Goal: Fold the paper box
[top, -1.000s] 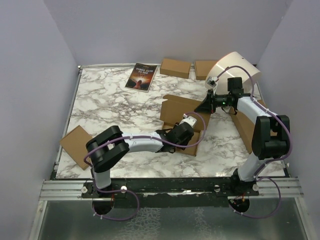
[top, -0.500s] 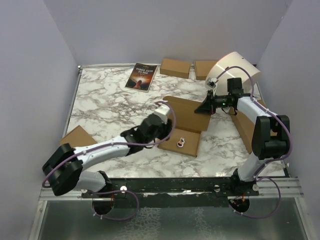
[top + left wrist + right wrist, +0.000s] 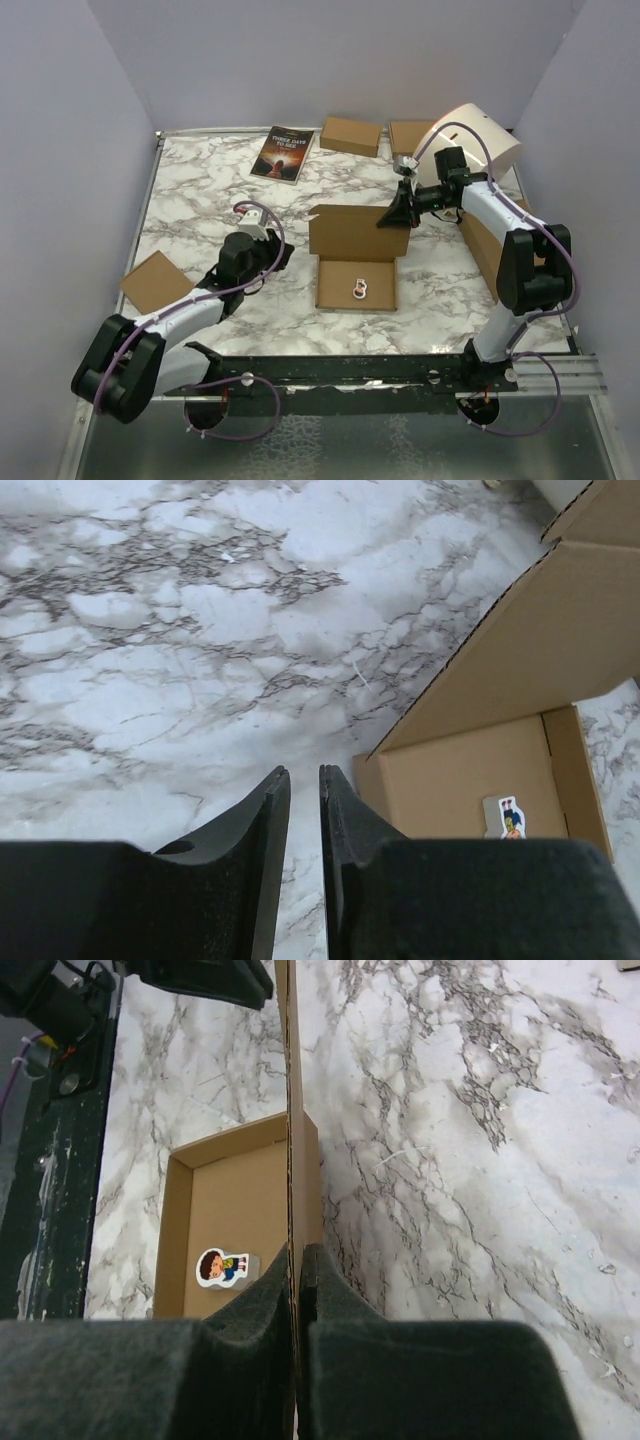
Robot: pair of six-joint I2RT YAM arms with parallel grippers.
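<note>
Right hand (image 3: 297, 1252): pads pressed together on the side edge of the paper box (image 3: 335, 290), pinching a single thickness of its lid (image 3: 352, 232). The lid stands roughly upright from the far crease. The open tray lies just below this hand, on the side toward the arm bases. A small cartoon-figure piece (image 3: 222, 1267) lies flat on the tray floor.

Left hand (image 3: 300, 775): spread by only a slit, nothing between the pads, over bare desk (image 3: 150, 630). The box sits off to this hand's right, near but not touching.

Step in hand (my reading): swing the lid down over the tray. Walls look formed; closing is not yet done.

Notes for doing it well:
- Move the right hand in an arc about the crease rather than straight down, otherwise the panel buckles or drags the tray along the desk.
- The pinch sits at one end of the lid, so the free end beyond the fingertips may lag and twist. Go slowly.
- Bring the left hand to its right and brace the tray's near wall before the lid loads it.
- Whether the lid has side tabs cannot be told here; if so, steer them inside the walls.
- Check that the figure piece stays flat under the lid.
</note>
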